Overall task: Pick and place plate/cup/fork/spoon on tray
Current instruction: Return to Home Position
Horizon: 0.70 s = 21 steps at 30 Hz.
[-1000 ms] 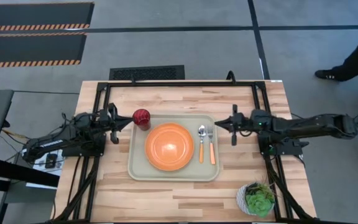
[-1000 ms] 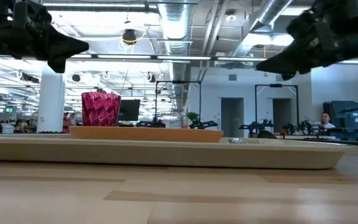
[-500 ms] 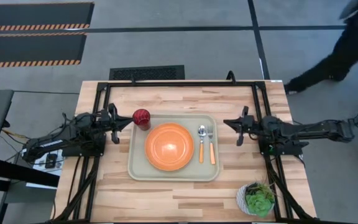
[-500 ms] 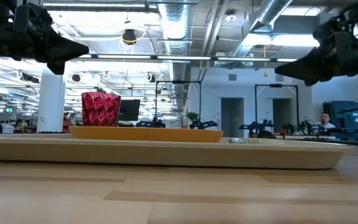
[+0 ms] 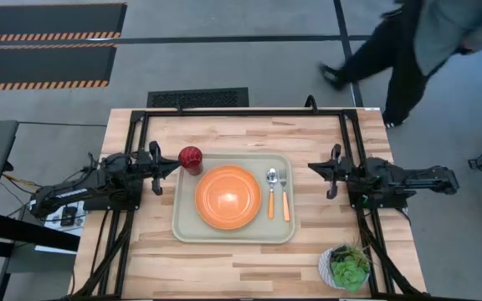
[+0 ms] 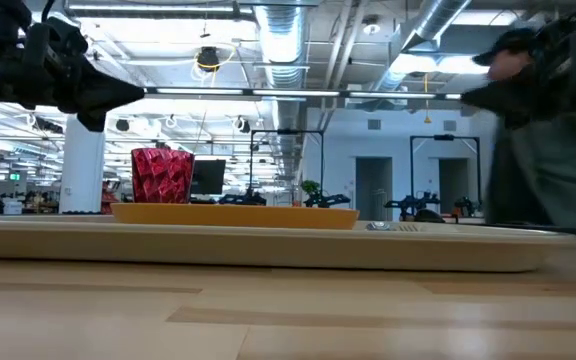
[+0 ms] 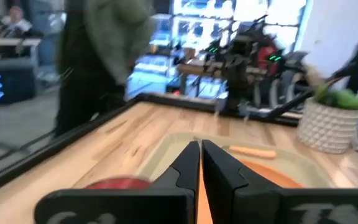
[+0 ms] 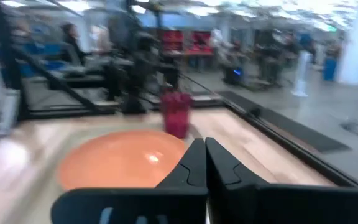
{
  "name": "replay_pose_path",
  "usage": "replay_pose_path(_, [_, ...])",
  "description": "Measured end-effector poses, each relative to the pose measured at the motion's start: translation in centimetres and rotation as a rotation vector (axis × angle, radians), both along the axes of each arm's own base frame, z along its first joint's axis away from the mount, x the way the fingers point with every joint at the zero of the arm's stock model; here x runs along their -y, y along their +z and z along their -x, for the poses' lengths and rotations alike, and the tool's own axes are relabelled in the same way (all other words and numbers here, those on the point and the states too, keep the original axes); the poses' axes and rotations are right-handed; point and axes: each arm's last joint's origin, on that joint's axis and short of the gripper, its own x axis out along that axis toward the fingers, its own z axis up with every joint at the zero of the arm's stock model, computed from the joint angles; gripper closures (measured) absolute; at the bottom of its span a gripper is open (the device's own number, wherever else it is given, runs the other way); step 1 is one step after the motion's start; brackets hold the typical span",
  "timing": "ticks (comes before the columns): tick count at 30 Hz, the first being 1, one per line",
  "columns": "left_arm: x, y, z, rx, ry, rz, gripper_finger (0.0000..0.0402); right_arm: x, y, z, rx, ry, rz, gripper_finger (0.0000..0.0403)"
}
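Tray: lies in the middle of the wooden table, long sides running left to right, between the two arms.
Plate: sits flat inside the tray, filling its left and middle part; in the low view it shows as an orange band above the tray's rim.
Cup: stands upright at the tray's far left corner, right at the rim; from above I cannot tell whether it stands on the tray or just outside it. It is just beyond the plate's far left edge.
Spoon: lies in the tray's right part, just beside the plate, silver bowl toward the far side, handle toward the near side.
Fork: lies just right of the spoon and parallel to it, tines toward the far side.
Left gripper: hangs above the table left of the tray, pointing at the cup and close to it; its fingers are pressed together and hold nothing.
Right gripper: hangs above the table right of the tray, apart from the fork, pointing toward the tray; its fingers are pressed together and hold nothing.
Plant pot: white pot with a green plant at the near right of the table, well apart from the tray.
Person: on the floor beyond the table's far right corner, in dark trousers and a grey top.
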Motion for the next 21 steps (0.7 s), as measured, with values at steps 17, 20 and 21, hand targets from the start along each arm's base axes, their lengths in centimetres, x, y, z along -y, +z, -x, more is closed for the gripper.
replay_pose_path(17, [0.17,0.03,-0.09,0.026,-0.063,-0.033,0.0395,0.20,-0.27,-0.05,-0.032,0.032,0.032,0.0393])
replay_pose_path(20, [0.08,-0.02,-0.08,0.022,-0.032,-0.038,0.0395,0.39,-0.26,-0.03,-0.043,0.007,0.074,0.0391])
replay_pose_path(21, [0.03,-0.04,-0.08,0.020,-0.017,-0.036,0.0395,0.45,-0.26,-0.02,-0.046,0.000,0.086,0.0388])
